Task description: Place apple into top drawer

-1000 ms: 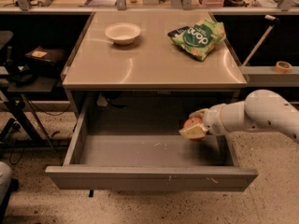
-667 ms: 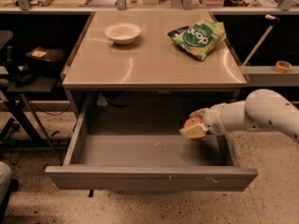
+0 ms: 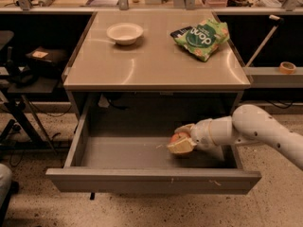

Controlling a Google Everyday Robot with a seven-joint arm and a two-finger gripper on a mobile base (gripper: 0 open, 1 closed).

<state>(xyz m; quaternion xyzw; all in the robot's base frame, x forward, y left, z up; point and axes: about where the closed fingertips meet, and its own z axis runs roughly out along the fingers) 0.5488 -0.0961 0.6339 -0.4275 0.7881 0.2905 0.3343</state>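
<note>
- Hanging wide open under the table (image 3: 156, 65), the top drawer (image 3: 142, 181) is the big container here. It's a shallow grey tray pulled out toward 6 o'clock, with a few scuffs on its flat front.
- Inside it, over on the 3 o'clock side, sits the gripper (image 3: 181, 143) with the apple (image 3: 178, 137). So the apple is within the drawer's walls and low over the floor. Can't tell if it actually touches the bottom.
- The fingers (image 3: 183, 148) are pinched onto the apple, one above and one below, with a bit of red-orange skin peeking out between them.
- The white arm (image 3: 265, 131) comes in from about 4 o'clock, crossing over the drawer's right wall.
- The other container is the white bowl (image 3: 124, 33), up at 11 o'clock on the tabletop, upright.
- The green snack bag (image 3: 201, 38) lies flat at 1 o'clock on the tabletop, well apart from the bowl.
- A tape roll (image 3: 286, 67) sits on the side ledge out at 3 o'clock.
- Compared with a second ago, the gripper and apple have slid toward 8 o'clock, so lower and closer to the drawer's middle. The grip looks the same, and the drawer, bowl and bag haven't budged.
</note>
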